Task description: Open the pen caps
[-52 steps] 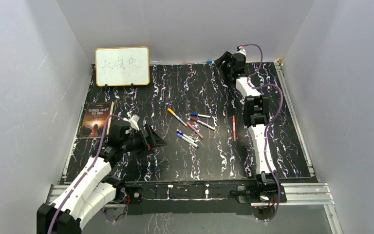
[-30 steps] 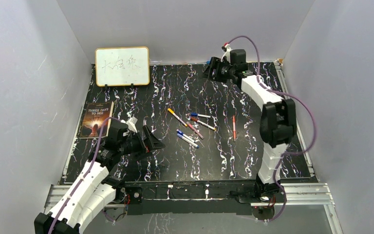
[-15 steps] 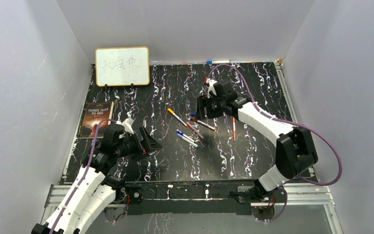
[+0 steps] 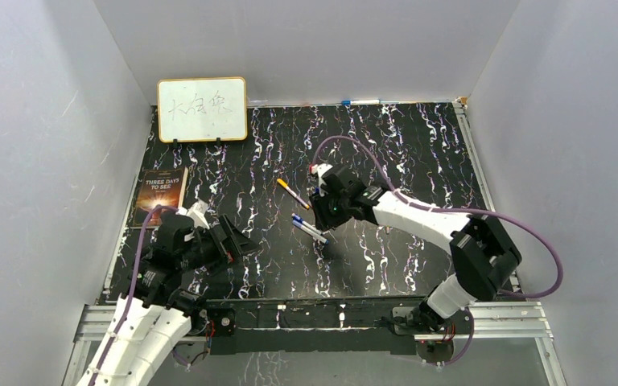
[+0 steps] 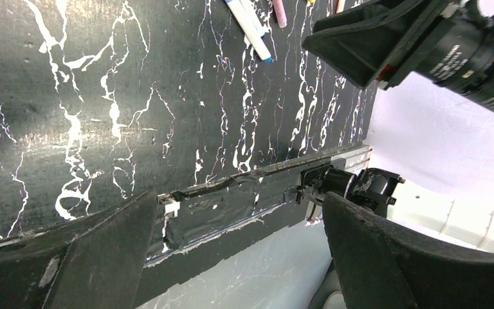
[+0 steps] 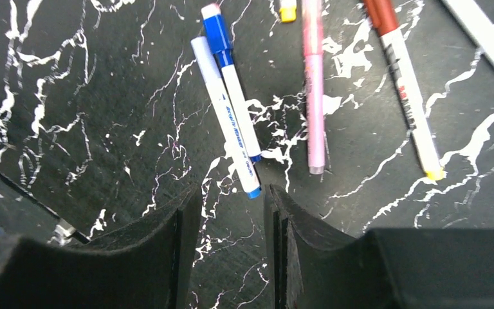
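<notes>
Presently the right pincer (image 6: 230,196) is hovering released, empty; the blue-and-white pen is lying ahead of its tips, calling for jaws centred astride its white barrel (image 6: 238,103).

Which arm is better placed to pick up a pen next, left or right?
Right. The right gripper hovers over the two blue-and-white pens, jaws apart; the left gripper sits open, off to the side of them.
</notes>
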{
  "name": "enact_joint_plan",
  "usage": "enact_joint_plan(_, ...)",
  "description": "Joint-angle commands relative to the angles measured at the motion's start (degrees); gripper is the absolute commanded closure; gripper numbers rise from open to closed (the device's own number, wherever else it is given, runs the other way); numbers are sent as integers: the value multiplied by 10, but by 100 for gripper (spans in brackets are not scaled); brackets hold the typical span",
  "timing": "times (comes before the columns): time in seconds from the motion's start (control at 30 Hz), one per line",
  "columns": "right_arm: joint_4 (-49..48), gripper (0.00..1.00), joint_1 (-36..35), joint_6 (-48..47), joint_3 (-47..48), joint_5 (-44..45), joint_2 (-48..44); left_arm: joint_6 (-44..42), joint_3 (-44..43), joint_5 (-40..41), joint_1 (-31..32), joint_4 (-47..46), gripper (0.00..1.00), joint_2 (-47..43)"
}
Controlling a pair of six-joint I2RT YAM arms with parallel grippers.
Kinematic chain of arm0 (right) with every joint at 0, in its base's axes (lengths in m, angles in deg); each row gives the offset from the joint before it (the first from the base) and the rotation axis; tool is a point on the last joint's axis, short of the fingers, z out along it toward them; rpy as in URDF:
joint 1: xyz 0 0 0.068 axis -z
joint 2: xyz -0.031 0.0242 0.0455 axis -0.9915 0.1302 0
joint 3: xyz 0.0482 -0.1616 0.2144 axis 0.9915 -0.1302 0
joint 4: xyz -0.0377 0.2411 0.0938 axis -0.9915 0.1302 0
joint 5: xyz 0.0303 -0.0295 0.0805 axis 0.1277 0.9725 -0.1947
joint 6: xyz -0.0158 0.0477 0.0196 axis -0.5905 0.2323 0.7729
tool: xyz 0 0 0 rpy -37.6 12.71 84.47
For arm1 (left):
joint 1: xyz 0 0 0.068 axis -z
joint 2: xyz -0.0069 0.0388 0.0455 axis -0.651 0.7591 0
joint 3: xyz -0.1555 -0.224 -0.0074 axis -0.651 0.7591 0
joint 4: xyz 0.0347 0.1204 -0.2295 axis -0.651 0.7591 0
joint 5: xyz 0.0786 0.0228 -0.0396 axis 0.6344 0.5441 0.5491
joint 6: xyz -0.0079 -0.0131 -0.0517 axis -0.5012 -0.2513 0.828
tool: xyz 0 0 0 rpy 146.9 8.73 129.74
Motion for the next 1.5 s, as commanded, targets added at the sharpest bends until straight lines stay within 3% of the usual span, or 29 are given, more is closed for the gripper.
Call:
enact_joint_plan(0.0, -28, 62, -44, -9, 1, 54, 31, 13, -3, -4, 2, 31, 2, -13)
enact_joint_plan(0.37, -49, 57, -79, -15, 11, 76, 92, 22, 18, -4, 2, -6, 2, -4)
enact_joint_plan(1.17, -53, 59, -100, -24, 43, 119, 164, 21, 13, -13, 3, -8, 2, 7)
enact_joint_plan(1.27, -52, 65, -109, -20, 32, 131, 169, 23, 16, -13, 3, -7, 2, 2)
enact_joint_plan(1.47, -40, 94, -124, -9, 12, 138, 155, 28, 28, -21, 2, -11, 2, -3)
